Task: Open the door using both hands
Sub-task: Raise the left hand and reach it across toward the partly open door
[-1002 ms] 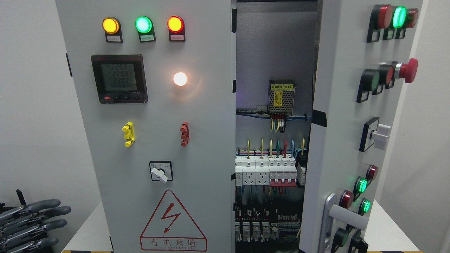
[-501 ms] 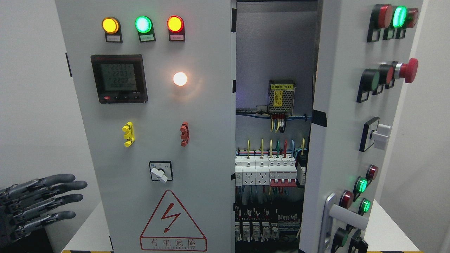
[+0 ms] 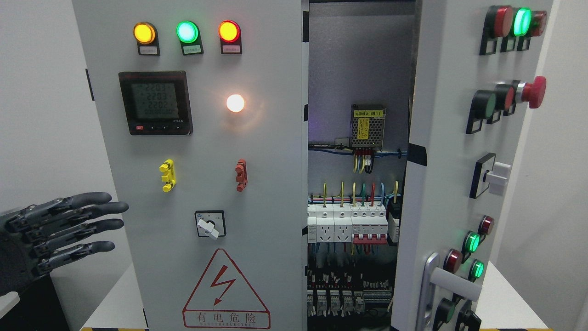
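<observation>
Now the left hand [image 3: 59, 232] sits noticeably higher at the left edge of the frame than half a second ago, and higher again than a second ago, when it was tucked into the lower left corner. Its fingers [image 3: 98, 198] are spread and straight, holding nothing, tips just reaching the outer left edge of the left door [image 3: 202, 138]; contact can't be confirmed. Right hand not in view. The left door, centre-left, with its three lamps, meter and warning triangle, looks closed or nearly so and hasn't moved across the frames. The right door [image 3: 459, 138] at right of frame is already swung partly out, unchanged, handle [image 3: 452, 280] at lower right, with the cabinet interior [image 3: 356, 220] of breakers and wiring showing in the gap between the doors. Reads as the left arm rising into an approach on the left door, with no grasp or pull begun. Likely needs to reach an edge it can hook.
</observation>
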`<action>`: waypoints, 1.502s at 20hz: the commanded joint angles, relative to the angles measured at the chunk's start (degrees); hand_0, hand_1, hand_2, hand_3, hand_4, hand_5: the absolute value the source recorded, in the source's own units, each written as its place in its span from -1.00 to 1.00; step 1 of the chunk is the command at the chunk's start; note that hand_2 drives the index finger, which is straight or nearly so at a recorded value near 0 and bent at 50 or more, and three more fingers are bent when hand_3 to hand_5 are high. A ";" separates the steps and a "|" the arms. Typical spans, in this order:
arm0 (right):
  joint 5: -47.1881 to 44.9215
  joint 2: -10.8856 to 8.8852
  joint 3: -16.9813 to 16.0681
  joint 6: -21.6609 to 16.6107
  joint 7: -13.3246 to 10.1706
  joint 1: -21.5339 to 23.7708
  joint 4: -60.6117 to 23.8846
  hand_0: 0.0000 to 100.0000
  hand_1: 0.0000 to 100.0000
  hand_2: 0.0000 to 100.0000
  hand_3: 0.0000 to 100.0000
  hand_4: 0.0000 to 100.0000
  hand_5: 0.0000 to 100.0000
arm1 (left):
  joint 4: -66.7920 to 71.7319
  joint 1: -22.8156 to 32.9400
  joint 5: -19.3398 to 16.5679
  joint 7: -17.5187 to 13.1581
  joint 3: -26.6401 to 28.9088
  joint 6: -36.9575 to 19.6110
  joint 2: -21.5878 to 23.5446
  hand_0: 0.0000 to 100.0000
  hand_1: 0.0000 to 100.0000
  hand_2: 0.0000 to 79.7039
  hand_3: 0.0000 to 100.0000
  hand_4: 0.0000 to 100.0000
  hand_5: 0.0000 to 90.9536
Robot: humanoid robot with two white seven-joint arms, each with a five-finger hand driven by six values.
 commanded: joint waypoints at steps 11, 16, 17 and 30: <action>-0.02 0.00 -0.03 -0.01 0.03 0.00 0.00 -1.00 -1.00 -1.00 -1.00 -1.00 -1.00 | 8.83 -38.52 -2.21 1.28 -53.98 3.81 -13.11 -1.00 -1.00 -1.00 -1.00 -0.93 -1.00; -0.02 0.00 -0.03 -0.01 0.03 0.00 0.00 -1.00 -1.00 -1.00 -1.00 -1.00 -1.00 | 11.28 -49.61 -1.15 1.37 -63.41 3.90 -16.53 -1.00 -1.00 -1.00 -1.00 -0.94 -1.00; -0.02 0.00 -0.03 -0.01 0.03 0.00 0.00 -1.00 -1.00 -1.00 -1.00 -1.00 -1.00 | 11.46 -51.19 -1.07 1.37 -64.90 3.90 -17.41 -1.00 -1.00 -1.00 -1.00 -0.94 -1.00; -0.02 0.00 0.05 -0.01 0.03 0.00 0.00 -1.00 -1.00 -1.00 -1.00 -1.00 -1.00 | 11.47 -65.97 9.29 7.52 -72.56 3.81 -28.75 -1.00 -1.00 -1.00 -1.00 -0.94 -1.00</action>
